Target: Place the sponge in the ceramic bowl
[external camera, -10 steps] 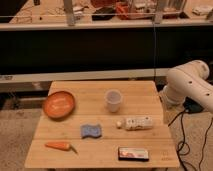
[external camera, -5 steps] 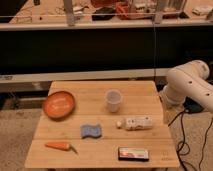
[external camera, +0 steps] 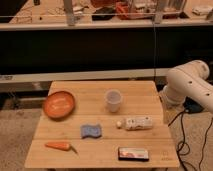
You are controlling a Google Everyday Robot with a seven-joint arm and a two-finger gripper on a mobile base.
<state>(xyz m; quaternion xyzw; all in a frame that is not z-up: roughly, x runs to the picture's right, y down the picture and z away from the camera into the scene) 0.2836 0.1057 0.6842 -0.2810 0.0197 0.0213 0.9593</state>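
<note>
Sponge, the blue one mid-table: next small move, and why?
Probably swing the white arm in over the small blue wavy-edged sponge. The sponge lies free on the wooden table, outside the orange-red ceramic bowl. The pincer is in view, and the arm sits off the table's right edge.

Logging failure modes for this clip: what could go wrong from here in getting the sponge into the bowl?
1. The gripper is in view; the arm sits folded off the table's right edge. Reaching for the sponge may knock the cup or the lying bottle in between.
2. The sponge lies flat on the wood, so a grasp could slip before it reaches the ceramic bowl.
</note>
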